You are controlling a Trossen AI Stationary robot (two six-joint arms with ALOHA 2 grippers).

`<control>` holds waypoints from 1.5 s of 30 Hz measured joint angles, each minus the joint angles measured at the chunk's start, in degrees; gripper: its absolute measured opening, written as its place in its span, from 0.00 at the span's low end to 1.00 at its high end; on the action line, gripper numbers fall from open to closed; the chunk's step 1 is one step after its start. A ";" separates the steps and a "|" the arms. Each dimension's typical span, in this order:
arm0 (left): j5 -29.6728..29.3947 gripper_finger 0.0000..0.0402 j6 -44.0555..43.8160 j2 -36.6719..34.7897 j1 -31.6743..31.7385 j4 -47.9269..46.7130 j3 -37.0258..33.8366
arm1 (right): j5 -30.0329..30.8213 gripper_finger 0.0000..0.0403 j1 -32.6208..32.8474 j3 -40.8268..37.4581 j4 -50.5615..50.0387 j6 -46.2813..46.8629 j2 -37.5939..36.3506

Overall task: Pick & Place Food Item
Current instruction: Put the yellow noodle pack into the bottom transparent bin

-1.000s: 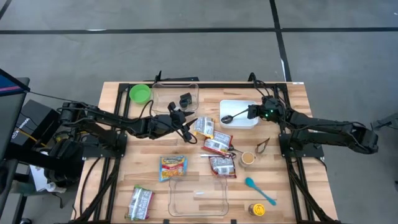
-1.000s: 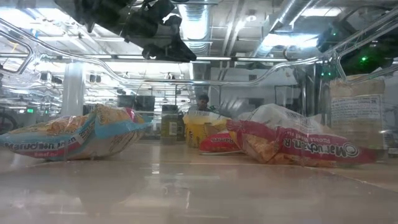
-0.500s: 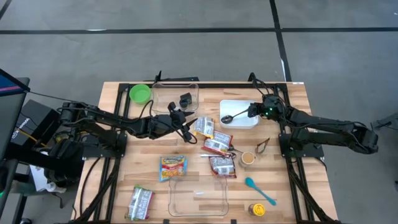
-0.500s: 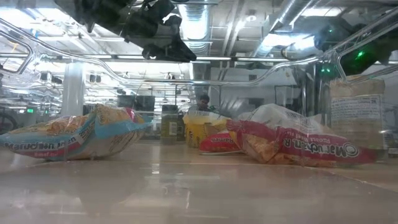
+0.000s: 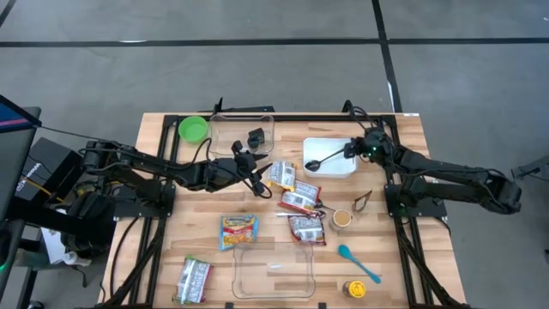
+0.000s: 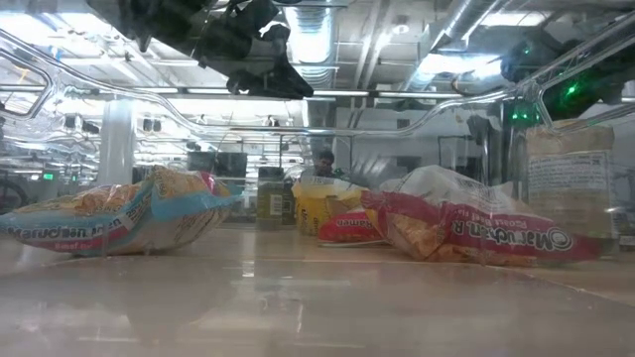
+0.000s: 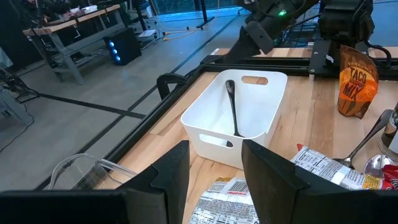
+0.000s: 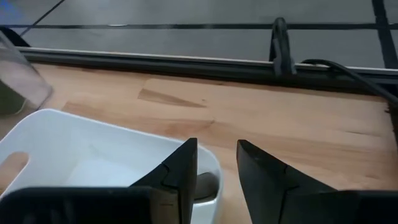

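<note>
The right gripper [image 5: 353, 151] is positioned over the near end of the white bin [image 5: 340, 146], with its jaws part open at the handle of a dark spoon [image 5: 323, 160]; from the jaws the spoon runs forward across the bin, its bowl lying over the bin's far corner. In the left wrist view the same spoon [image 7: 232, 107] is seen inside the bin [image 7: 205, 121], its handle running up towards the other arm. In the right wrist view the dark fingers [image 8: 184, 168] stand a narrow gap apart directly above the bin's rim [image 8: 112, 134]; the handle beside the left one is barely visible. The left gripper [image 5: 257, 168] is stationed near the table's middle, jaws parted with nothing between them, as the left wrist view confirms through the clear gap between its fingers [image 7: 171, 174]. Just ahead of those jaws lies a silver noodle packet [image 5: 281, 175], not touched. Beyond it lie two red noodle packets [image 5: 300, 202] [image 5: 307, 229], and a yellow packet [image 5: 238, 232] lies nearer the table's front. Behind the left jaws stands a clear container [image 5: 242, 130] holding a small dark item, with a green bowl [image 5: 193, 129] beside it. A teal spoon [image 5: 356, 262] and a second clear container [image 5: 273, 273] lie at the table's front, well apart from both grippers.
</note>
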 joint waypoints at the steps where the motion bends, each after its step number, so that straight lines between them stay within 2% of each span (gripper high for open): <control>1: -0.02 0.35 0.00 0.00 0.00 0.02 0.00 | 0.00 0.27 -0.32 0.00 0.00 -0.04 0.00; 12: -0.02 0.35 0.00 0.00 0.00 0.02 0.00 | -0.86 0.27 -3.38 0.00 4.12 -1.97 0.00; 18: 0.00 0.35 0.00 0.00 0.00 0.02 0.00 | -8.53 0.22 -3.38 0.00 8.30 -3.57 0.00; 24: -0.01 0.35 0.00 0.00 0.00 0.01 0.00 | -19.06 0.09 -3.11 0.00 13.25 -5.11 0.00; 27: 0.00 0.35 0.00 0.00 0.01 0.01 0.00 | -22.85 0.02 -2.14 0.00 15.30 -6.40 0.00; 29: -0.02 0.35 0.00 0.00 0.00 0.02 0.00 | -24.29 0.01 -1.04 0.00 15.77 -6.58 0.00; 38: 0.26 0.35 1.58 0.00 -0.01 -0.04 0.00 | -24.55 0.01 6.37 0.00 20.11 -12.13 0.00; 41: 5.17 0.35 3.85 0.00 -0.04 -0.62 0.00 | -24.55 0.01 9.15 0.00 22.16 -16.13 0.00; 45: 17.31 0.35 7.93 0.00 -0.07 -1.62 0.02 | -24.55 0.01 12.38 0.00 23.85 -20.55 0.00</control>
